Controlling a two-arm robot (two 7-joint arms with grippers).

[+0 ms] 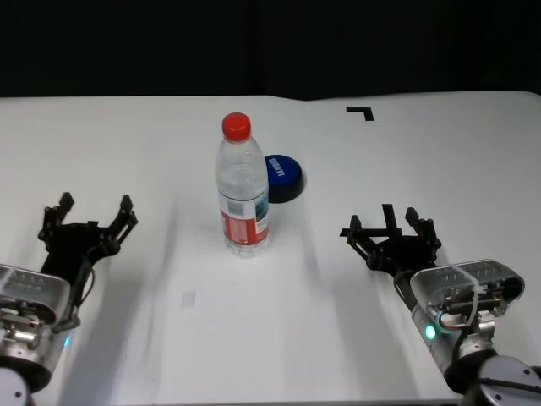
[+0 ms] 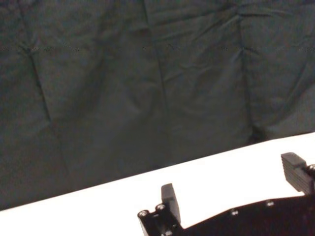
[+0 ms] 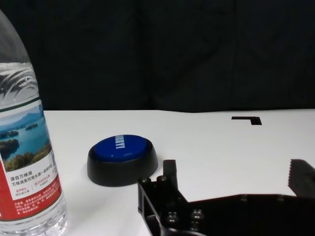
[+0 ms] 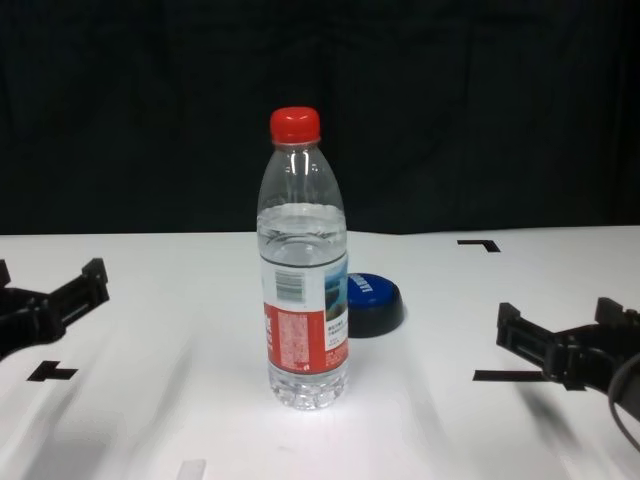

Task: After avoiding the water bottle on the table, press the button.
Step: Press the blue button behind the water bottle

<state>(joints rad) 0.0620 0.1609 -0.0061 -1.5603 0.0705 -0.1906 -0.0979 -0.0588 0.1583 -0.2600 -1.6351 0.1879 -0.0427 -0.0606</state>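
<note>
A clear water bottle (image 1: 243, 190) (image 4: 305, 290) (image 3: 24, 147) with a red cap and a red-and-white label stands upright mid-table. Just behind it, slightly to the right, sits the low blue-topped button (image 1: 283, 176) (image 4: 372, 300) (image 3: 122, 155) on its dark base, partly hidden by the bottle in the chest view. My right gripper (image 1: 387, 222) (image 4: 560, 318) (image 3: 236, 172) hovers open to the right of the bottle, nearer me than the button, holding nothing. At the left of the table (image 1: 423, 152), well away from the bottle, my left gripper (image 1: 95, 207) (image 2: 231, 182) is open and empty.
Black tape marks lie on the white tabletop: a corner mark (image 1: 362, 112) (image 3: 247, 119) at the far right and another mark (image 4: 52, 372) near the left arm. A dark curtain (image 2: 147, 73) hangs behind the table's far edge.
</note>
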